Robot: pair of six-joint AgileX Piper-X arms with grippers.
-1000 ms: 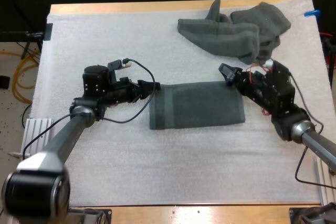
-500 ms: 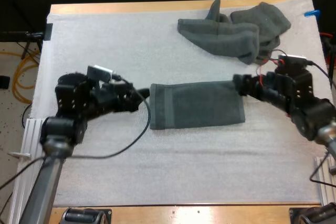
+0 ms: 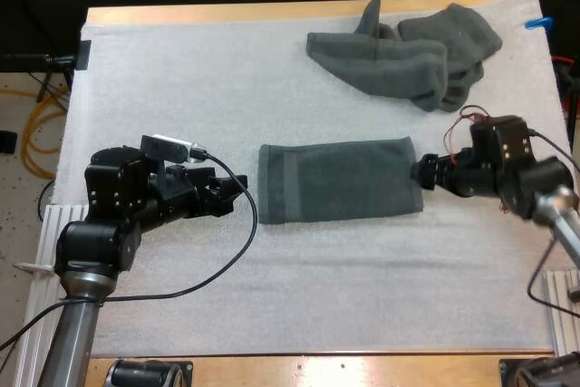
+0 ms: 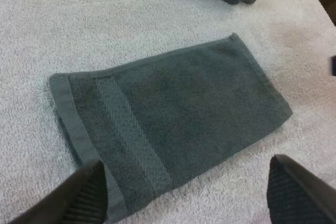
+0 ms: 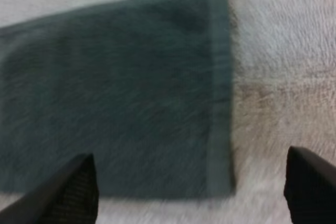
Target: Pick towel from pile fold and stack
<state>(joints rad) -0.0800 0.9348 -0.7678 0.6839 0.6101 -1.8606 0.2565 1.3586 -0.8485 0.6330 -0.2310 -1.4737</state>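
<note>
White mat, beneath the left pincer; wooden table, edge showing beyond it; yellow cords, floor, to its left.

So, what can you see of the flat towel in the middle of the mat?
The flat towel is dark grey-green terry cloth, folded into a neat rectangle, with a hem and a woven band at the end near the left gripper. It lies flat on the white mat, apart from the crumpled pile. The right gripper is at its other end. Both grippers are open; neither grips it.
</note>
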